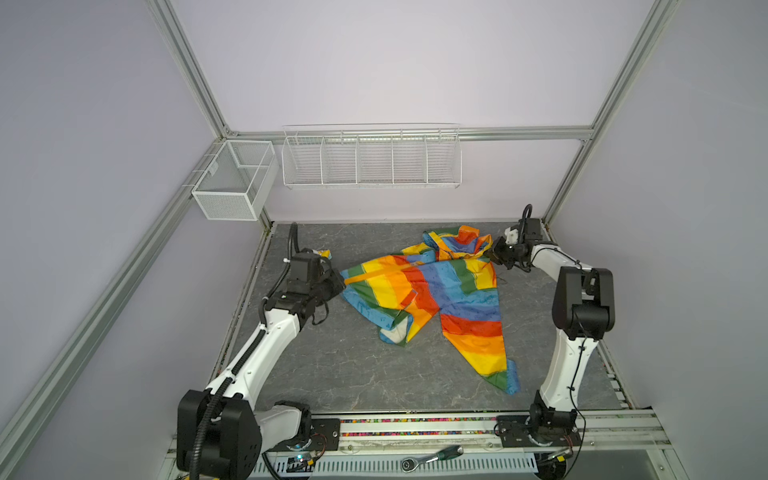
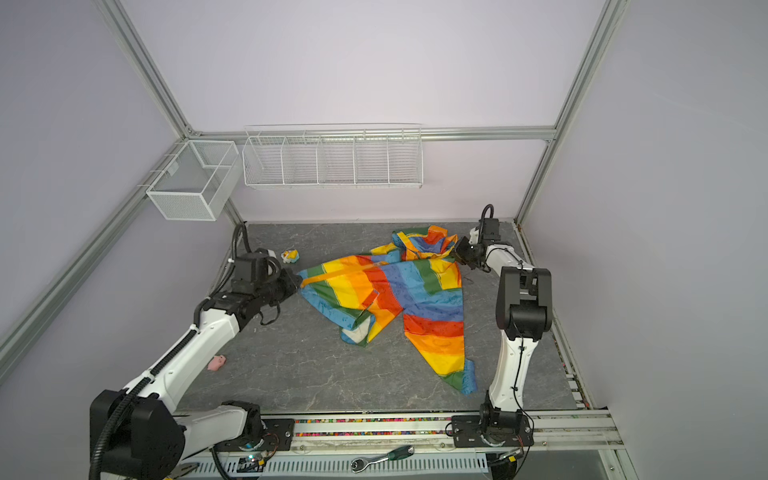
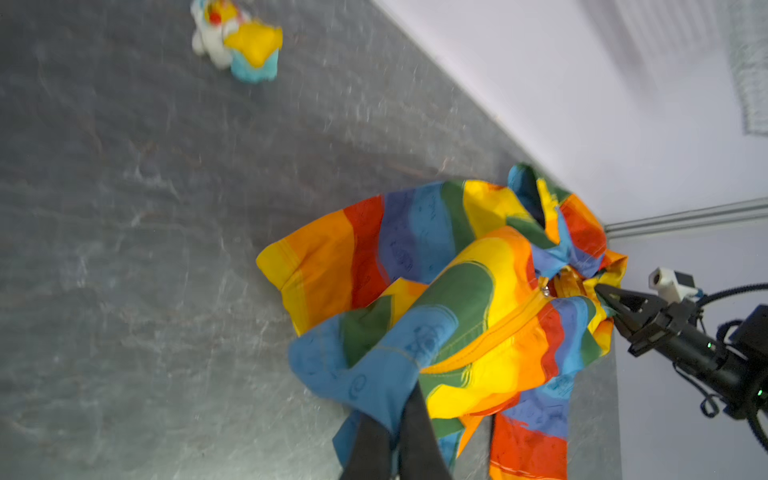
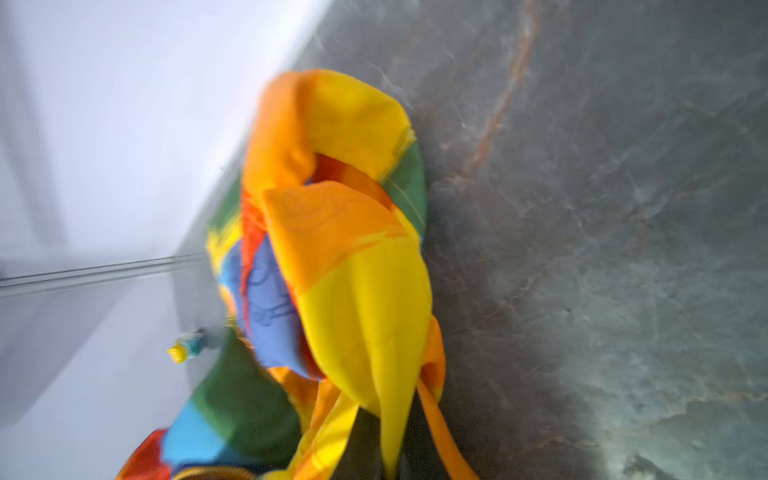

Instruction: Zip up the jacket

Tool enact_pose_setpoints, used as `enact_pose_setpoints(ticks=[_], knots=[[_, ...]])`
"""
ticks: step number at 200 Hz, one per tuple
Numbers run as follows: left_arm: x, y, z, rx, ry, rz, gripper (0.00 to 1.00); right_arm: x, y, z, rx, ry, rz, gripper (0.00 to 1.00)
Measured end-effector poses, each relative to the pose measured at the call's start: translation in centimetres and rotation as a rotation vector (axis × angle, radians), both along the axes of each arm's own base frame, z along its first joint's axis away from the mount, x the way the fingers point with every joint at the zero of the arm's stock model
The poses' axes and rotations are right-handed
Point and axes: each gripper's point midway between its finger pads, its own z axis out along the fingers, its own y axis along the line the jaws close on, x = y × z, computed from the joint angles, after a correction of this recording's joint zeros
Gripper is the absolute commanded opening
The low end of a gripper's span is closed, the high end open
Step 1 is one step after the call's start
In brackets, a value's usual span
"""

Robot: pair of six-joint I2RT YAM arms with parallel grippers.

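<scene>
Light, limp and probably slippery, the jacket (image 1: 432, 291) is best held at the zipper (image 3: 494, 332) ends, where the left gripper (image 3: 392, 415) pinches the blue hem and the right gripper (image 4: 388, 449) the yellow collar.

the jacket (image 4: 357, 291) hides much of the right tool (image 4: 392, 451) in the blurred right wrist view.

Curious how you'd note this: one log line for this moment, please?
left jaws: shut on jacket hem | right jaws: shut on jacket hood end | jacket: spread on table
</scene>
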Motion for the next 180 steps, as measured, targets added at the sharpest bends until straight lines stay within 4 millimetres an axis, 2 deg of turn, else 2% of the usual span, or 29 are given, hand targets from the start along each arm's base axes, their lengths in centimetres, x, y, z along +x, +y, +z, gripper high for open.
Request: enact_pose_setpoints(ticks=[10,31,49,61,74,83,90,101,114,133,146,153,161,171,180], knots=[[1.3,-0.2,2.5,0.004,-0.052,-0.014,0.00,0.4,-0.4,2.9,0.034,-0.064,-0.009,0.07],[3.6,-1.0,7.7,0.010,-0.163,-0.051,0.00,0.7,-1.9,10.3,0.071,-0.247,-0.032,0.07],[4.5,-1.4,10.7,0.010,-0.231,-0.075,0.00,0.2,-3.1,16.1,0.068,-0.405,-0.040,0.07],[4.5,-1.6,11.8,0.008,-0.256,-0.087,0.00,-0.6,-3.4,18.5,0.058,-0.476,-0.040,0.07],[4.2,-1.8,12.2,0.001,-0.264,-0.102,0.00,-1.6,-3.6,19.1,0.047,-0.504,-0.042,0.07],[3.8,-1.9,11.9,-0.006,-0.257,-0.113,0.00,-2.4,-3.8,18.1,0.040,-0.496,-0.044,0.07],[3.2,-2.0,11.3,-0.010,-0.245,-0.122,0.00,-3.1,-3.9,16.5,0.039,-0.469,-0.049,0.07],[1.8,-2.2,9.4,-0.031,-0.206,-0.137,0.00,-4.6,-4.1,12.7,0.042,-0.392,-0.060,0.07],[-0.5,-2.3,6.1,-0.058,-0.134,-0.146,0.00,-7.0,-3.9,6.5,0.050,-0.259,-0.073,0.07],[-4.7,-2.4,-0.3,-0.088,0.008,-0.144,0.00,-12.2,-3.6,-2.4,0.053,-0.037,-0.105,0.24],[-7.4,-2.5,-4.2,-0.103,0.100,-0.137,0.00,-15.8,-3.6,-6.6,0.035,0.094,-0.130,0.44],[-8.9,-2.5,-6.1,-0.114,0.144,-0.129,0.00,-17.2,-3.7,-7.7,0.019,0.133,-0.137,0.50],[-10.4,-2.3,-7.8,-0.127,0.182,-0.116,0.00,-18.3,-3.8,-8.0,-0.003,0.158,-0.146,0.56],[-11.7,-1.9,-9.3,-0.140,0.214,-0.092,0.00,-18.7,-4.2,-7.1,-0.041,0.138,-0.145,0.61],[-12.5,-1.6,-10.0,-0.151,0.225,-0.075,0.00,-18.5,-4.7,-5.3,-0.075,0.090,-0.158,0.63]])
